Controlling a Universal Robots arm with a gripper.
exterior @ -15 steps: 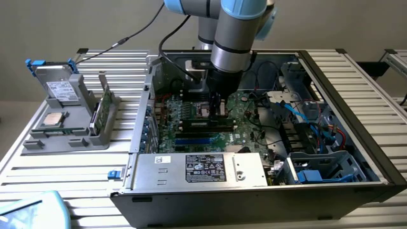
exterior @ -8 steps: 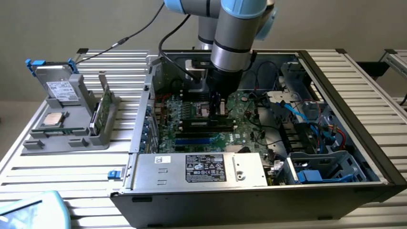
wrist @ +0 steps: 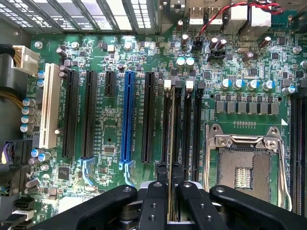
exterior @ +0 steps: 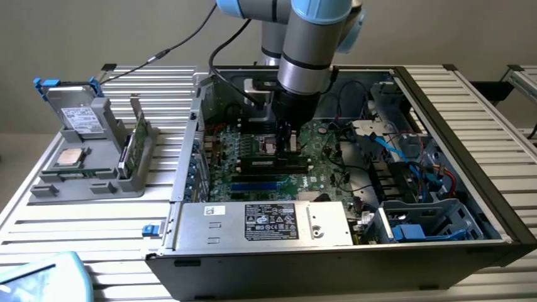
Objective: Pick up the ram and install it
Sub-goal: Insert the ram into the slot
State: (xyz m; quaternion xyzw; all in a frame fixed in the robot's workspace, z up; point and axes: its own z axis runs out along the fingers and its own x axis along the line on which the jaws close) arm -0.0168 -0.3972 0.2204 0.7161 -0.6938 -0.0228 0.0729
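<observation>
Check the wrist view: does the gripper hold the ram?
Yes, the gripper is shut on the ram, whose thin edge runs between its fingers.

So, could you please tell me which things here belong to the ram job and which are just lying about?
Job in hand:
gripper
the ram it grips
black memory slots

Lying about:
processor chip
hard drive
power supply
blue slot

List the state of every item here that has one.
gripper: shut on the ram.
ram: held on edge, in line with the memory slots.
processor socket: empty.
computer case: open, side panel off.
processor chip: lying flat in the grey tray outside the case.
</observation>
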